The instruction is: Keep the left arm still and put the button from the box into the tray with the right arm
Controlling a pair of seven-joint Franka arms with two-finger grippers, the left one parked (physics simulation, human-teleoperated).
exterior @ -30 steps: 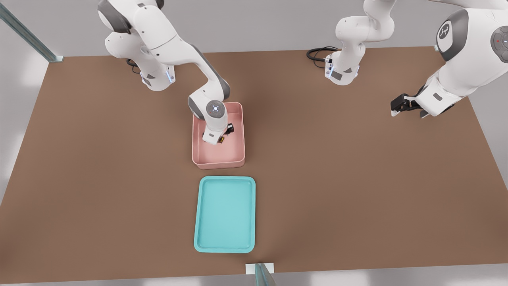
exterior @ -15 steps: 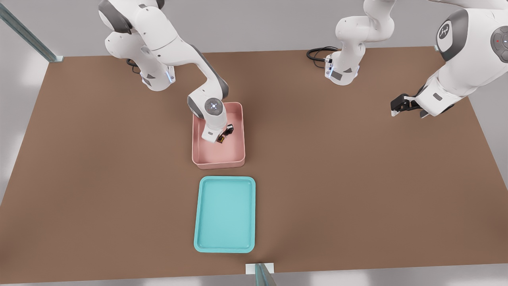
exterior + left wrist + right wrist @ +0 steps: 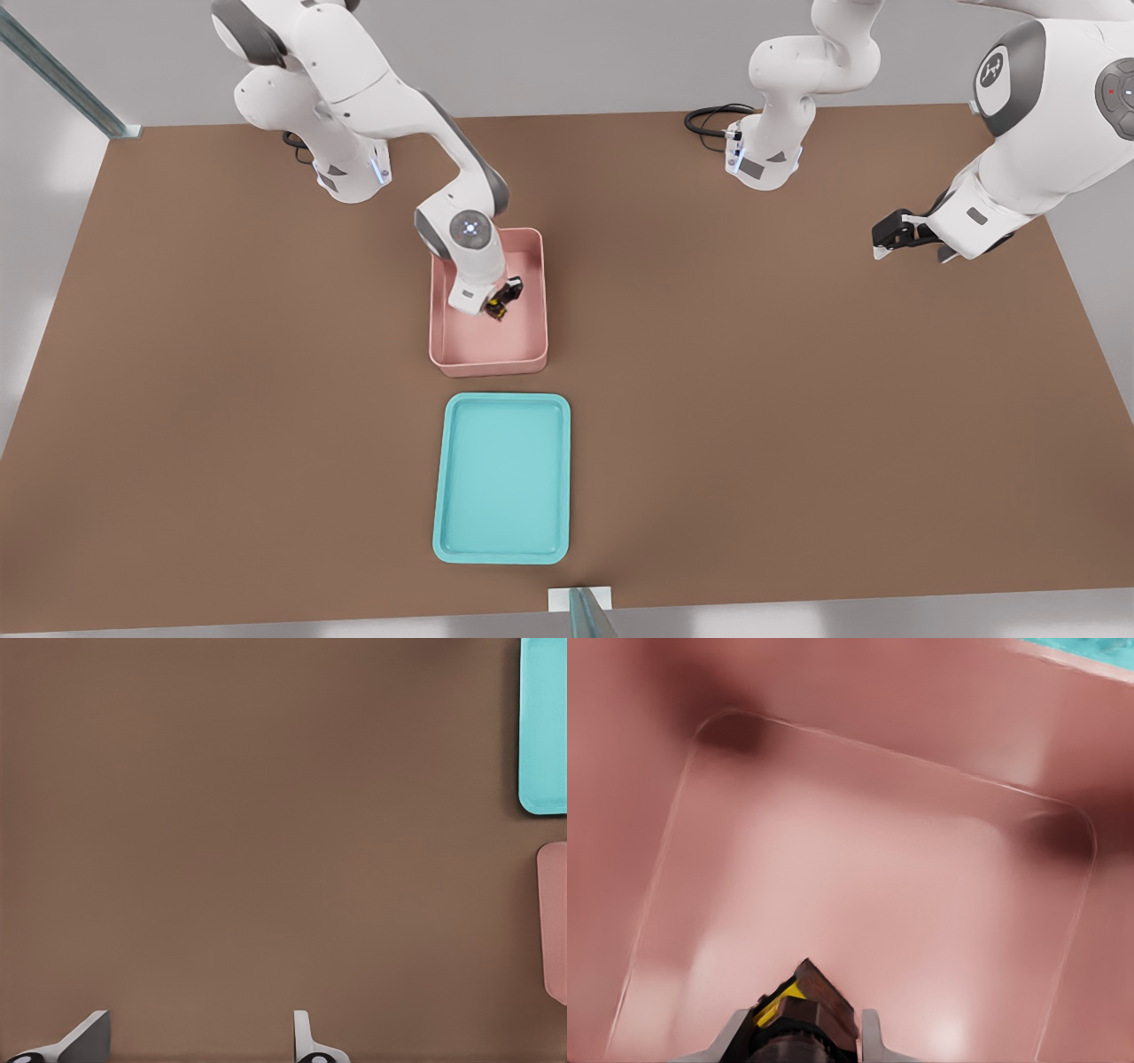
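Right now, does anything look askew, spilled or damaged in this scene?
Nothing stands out. The gripper is inside the box, shut on the button; the tray lies flat and undamaged on the table.

The right arm [image 3: 390,97] reaches forward and down; its gripper [image 3: 496,306] points downward, fingers [image 3: 873,1036] clamped on a small part.
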